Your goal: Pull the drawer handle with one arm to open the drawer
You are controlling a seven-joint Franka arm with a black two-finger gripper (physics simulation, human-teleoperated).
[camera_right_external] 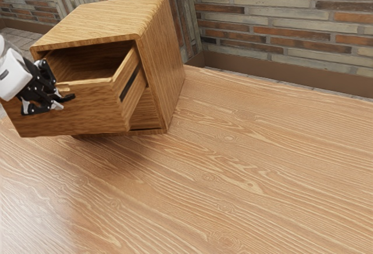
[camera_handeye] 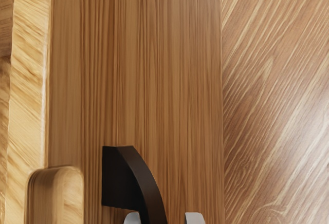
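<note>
Straight ahead of the claw (camera_right_external: 58, 102) the open drawer (camera_right_external: 87, 107) blocks the way, with the cabinet (camera_right_external: 116, 15) walling off everything behind it, while below the claw and past the cabinet the table (camera_right_external: 245, 166) runs open to the brick wall (camera_right_external: 280, 9).

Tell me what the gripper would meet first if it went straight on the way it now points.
Most likely the black handle, which sits right ahead of the gripper, with the drawer front just behind it. Depth is unclear, so I cannot tell whether it touches the handle.
</note>
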